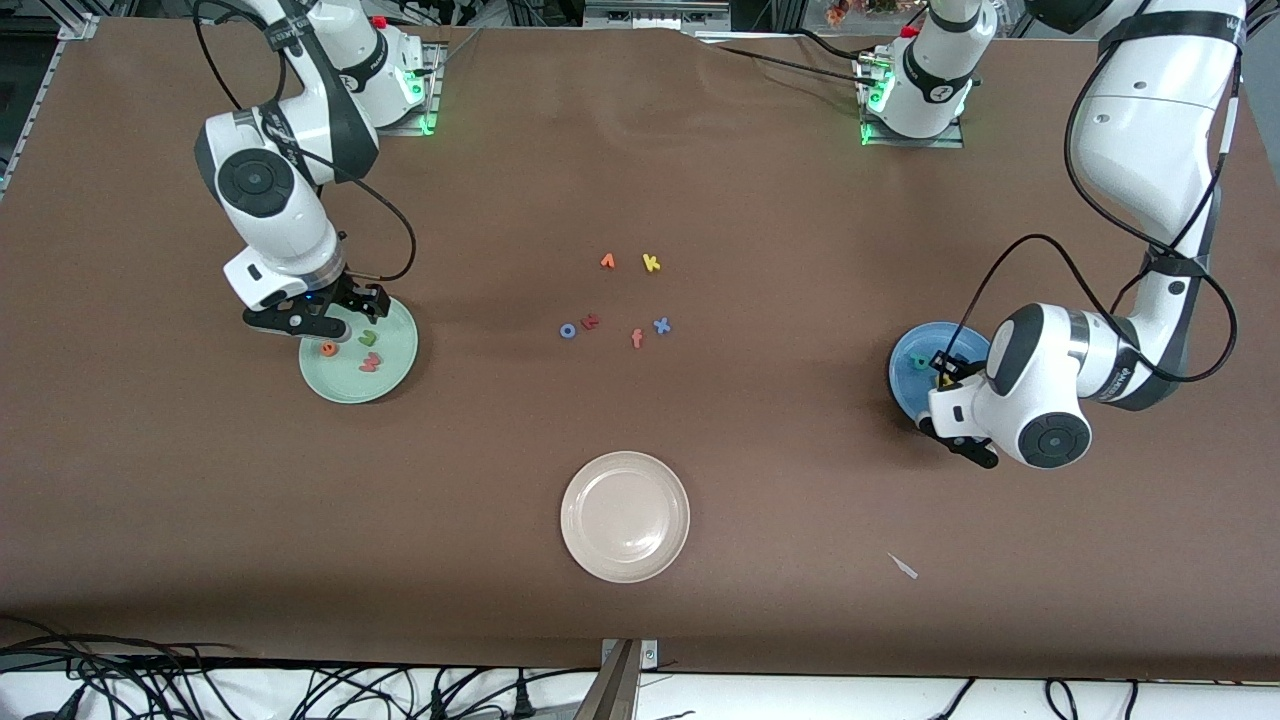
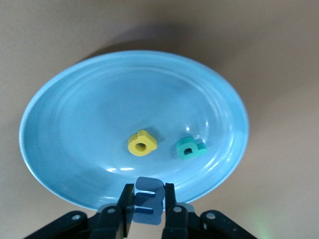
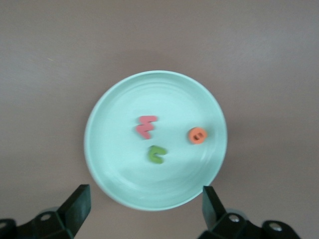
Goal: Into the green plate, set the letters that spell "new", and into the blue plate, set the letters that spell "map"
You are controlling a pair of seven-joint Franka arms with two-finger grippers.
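High front camera faces both arms; each wrist camera looks down close: left at a slant on the round glossy blue plate (image 2: 60, 149), right on the round mint-green plate (image 3: 114, 169).

Right arm's end plate (image 1: 405, 345): middle height of the frame, carrying letter n (image 1: 369, 337), letter e (image 1: 329, 348) and letter w (image 1: 369, 362) (all apart)
Right hand (image 3: 145, 191): over that plate
Left arm's end plate (image 1: 905, 375): letter a (image 2: 142, 143) beside letter p (image 2: 191, 148) in it
Left hand (image 2: 148, 191): over its rim, letter m (image 2: 148, 199) between the fingers
Loose letters (image 1: 651, 262): centre of the frame, on the table (image 1: 800, 560)
Third plate (image 1: 625, 515): lower centre, nearer the camera than they are
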